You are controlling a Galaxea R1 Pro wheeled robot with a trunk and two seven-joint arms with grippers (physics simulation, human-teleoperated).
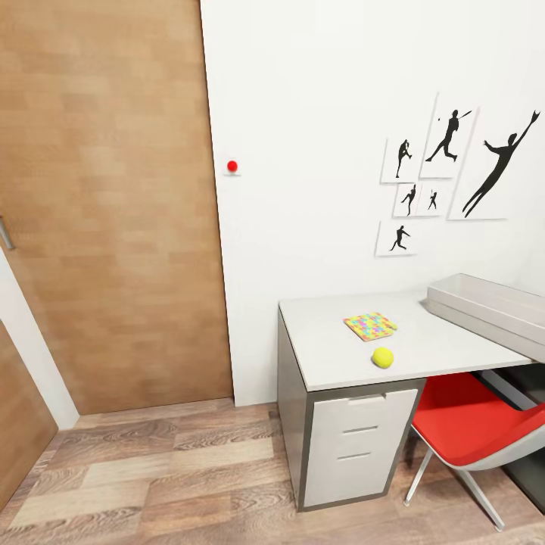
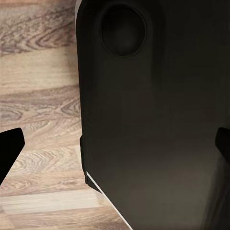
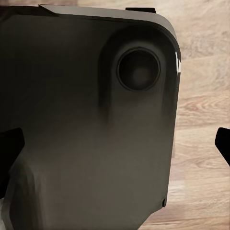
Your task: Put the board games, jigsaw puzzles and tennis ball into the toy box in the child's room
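In the head view the light grey table (image 1: 322, 363) stands against the white wall at the right. On it lies one jigsaw puzzle (image 1: 369, 326), a flat multicoloured square. The yellow-green tennis ball (image 1: 383, 357) rests just in front of it, near the table's front edge. The long grey toy box (image 1: 490, 306) sits at the table's back right, partly cut off by the frame. The board games and the bed are out of view. My left gripper (image 2: 117, 146) and right gripper (image 3: 115, 143) are both open and hold nothing, hanging low beside my dark base over the wood floor.
A red chair (image 1: 463, 422) is tucked under the table's right part, beside the white drawer unit (image 1: 359, 443). A brown wooden door (image 1: 106, 212) is at the left, with a red wall button (image 1: 232, 166) next to it. Wood floor (image 1: 166, 477) stretches before the table.
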